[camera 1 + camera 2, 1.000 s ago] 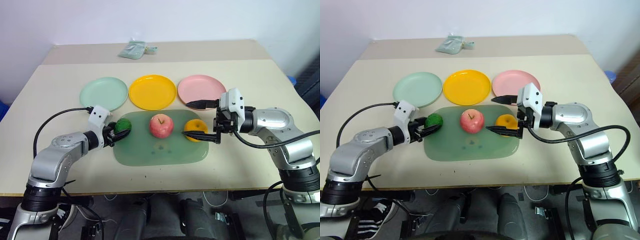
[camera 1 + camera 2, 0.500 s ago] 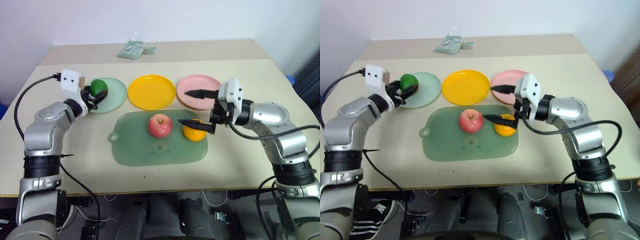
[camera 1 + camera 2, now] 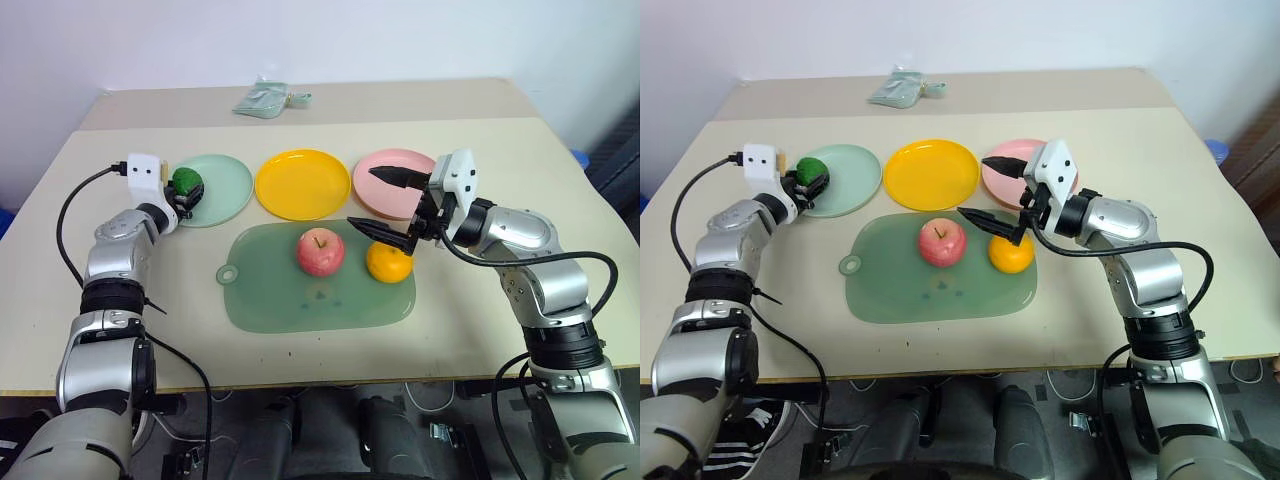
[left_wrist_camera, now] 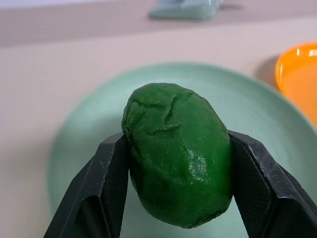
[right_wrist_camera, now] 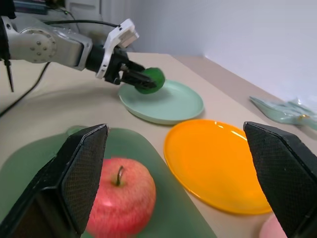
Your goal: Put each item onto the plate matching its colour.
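One green fruit (image 4: 177, 159) sits clamped in my left claw (image 3: 187, 192) over the green plate (image 3: 222, 190). Next I should release it; my right claw (image 3: 385, 204) gapes empty above the orange (image 3: 389, 263).

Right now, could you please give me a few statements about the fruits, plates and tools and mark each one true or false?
1. The left tool is shut on the green fruit above the mint green plate. True.
2. The apple lies on the pink plate. False: it rests on the green cutting mat.
3. The right tool is open and holds nothing. True.
4. The orange sits on the yellow plate. False: it is on the cutting mat beside the apple, and the yellow plate holds no fruit.
5. The yellow plate stands between the mint green and pink plates. True.
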